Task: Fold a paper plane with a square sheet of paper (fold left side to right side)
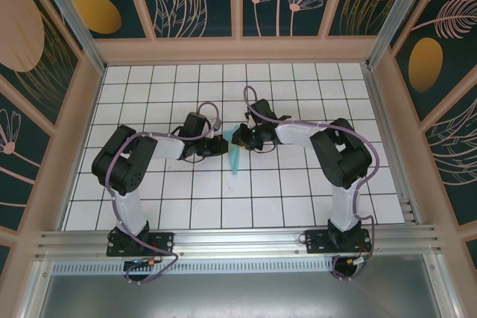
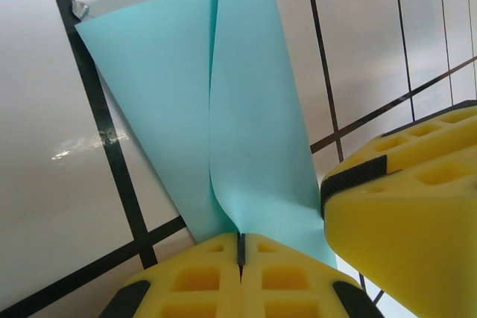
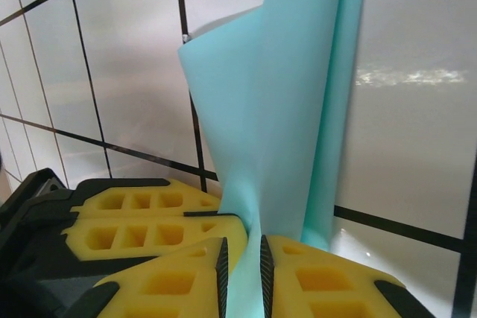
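The paper (image 1: pixel 234 157) lies folded into a narrow, tapering strip near the middle of the table (image 1: pixel 298 191), its pointed end toward the arm bases. Both arms reach inward with bent elbows and low forearms, so their heads meet over the paper's far end. The left gripper (image 1: pixel 218 144) is clamped on the paper, its yellow fingers (image 2: pixel 194 277) pressed together with only the sheet in the seam. The right gripper (image 1: pixel 244 138) is just beside, part open over the paper. The sheet is thin, matte turquoise, its layers rising in a soft curve from the pinch. The fingers are pitted with square cells and edged in black. The table is glossy white tile with dark grid lines. Open tiles lie all round, and the walls (image 1: pixel 67 132) stand well apart.
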Available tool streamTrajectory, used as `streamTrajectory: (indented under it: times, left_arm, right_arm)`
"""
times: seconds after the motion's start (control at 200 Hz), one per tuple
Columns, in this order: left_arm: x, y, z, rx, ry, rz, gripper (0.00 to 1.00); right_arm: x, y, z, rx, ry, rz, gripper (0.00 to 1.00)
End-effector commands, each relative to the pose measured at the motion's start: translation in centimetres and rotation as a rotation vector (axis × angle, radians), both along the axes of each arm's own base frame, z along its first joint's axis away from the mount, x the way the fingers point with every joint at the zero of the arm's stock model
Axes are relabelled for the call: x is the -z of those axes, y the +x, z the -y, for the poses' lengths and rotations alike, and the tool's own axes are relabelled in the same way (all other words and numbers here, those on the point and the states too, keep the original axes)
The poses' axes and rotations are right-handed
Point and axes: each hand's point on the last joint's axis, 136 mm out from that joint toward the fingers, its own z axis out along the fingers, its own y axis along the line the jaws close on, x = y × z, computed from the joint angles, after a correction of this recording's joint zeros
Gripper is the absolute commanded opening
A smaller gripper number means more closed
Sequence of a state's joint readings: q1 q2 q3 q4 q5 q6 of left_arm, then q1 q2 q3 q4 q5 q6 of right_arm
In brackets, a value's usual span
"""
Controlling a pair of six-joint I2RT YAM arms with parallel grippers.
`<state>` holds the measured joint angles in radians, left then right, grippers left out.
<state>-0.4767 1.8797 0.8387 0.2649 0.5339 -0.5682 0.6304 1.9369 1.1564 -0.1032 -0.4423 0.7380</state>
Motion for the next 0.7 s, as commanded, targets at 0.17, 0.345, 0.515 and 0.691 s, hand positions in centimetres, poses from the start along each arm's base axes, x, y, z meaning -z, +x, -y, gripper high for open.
streamTrajectory:
  times: [0.17, 0.345, 0.515, 0.691]
  left_arm:
    - [3.3, -0.4, -1.5, -0.034, 0.086, -0.046, 0.0]
    - [3.4, -0.4, -1.6, -0.037, 0.092, -0.047, 0.0]
    - [3.5, -0.3, -1.7, -0.041, 0.1, -0.045, 0.0]
    - [3.6, -0.4, -1.6, -0.039, 0.098, -0.05, 0.0]
  right_arm:
    - [0.9, 0.2, 0.7, -0.002, -0.072, 0.005, 0.22]
    - [1.5, 0.0, 0.6, -0.01, -0.072, -0.007, 0.22]
    - [1.9, 0.0, 0.8, -0.012, -0.088, -0.014, 0.22]
    - [2.7, -0.4, 1.0, -0.02, -0.107, -0.033, 0.22]
